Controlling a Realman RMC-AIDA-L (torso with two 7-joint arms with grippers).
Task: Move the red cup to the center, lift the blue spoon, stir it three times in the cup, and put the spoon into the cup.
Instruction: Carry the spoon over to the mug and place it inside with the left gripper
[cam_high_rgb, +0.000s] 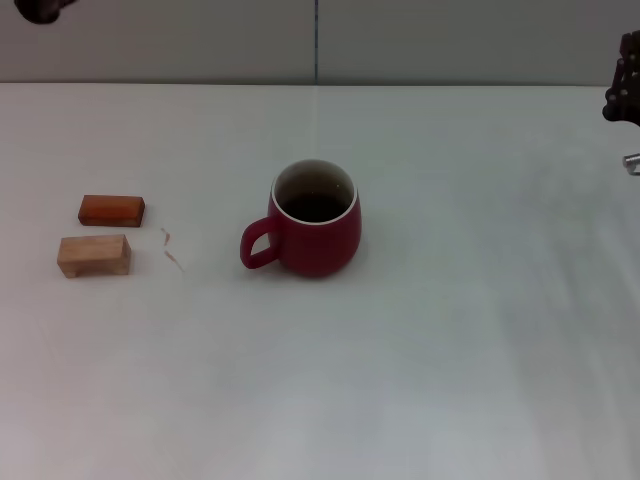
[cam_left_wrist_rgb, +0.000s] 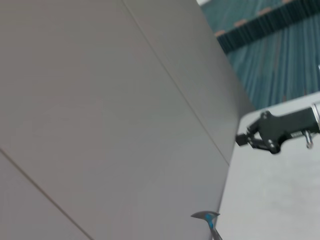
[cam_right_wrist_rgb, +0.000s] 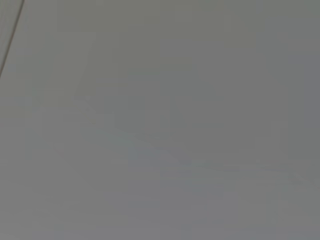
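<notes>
Head view: red cup (cam_high_rgb: 318, 228) mid-table, well apart from both jaws, states unclear.

The left end effector (cam_high_rgb: 40, 8) shows only as a dark sliver at the far left corner of the head view, raised well above the surface. The right end effector (cam_high_rgb: 624, 90) hangs at the far right edge, also lifted; the left wrist view shows its (cam_left_wrist_rgb: 243, 139) fingers apparently closed together.
</notes>
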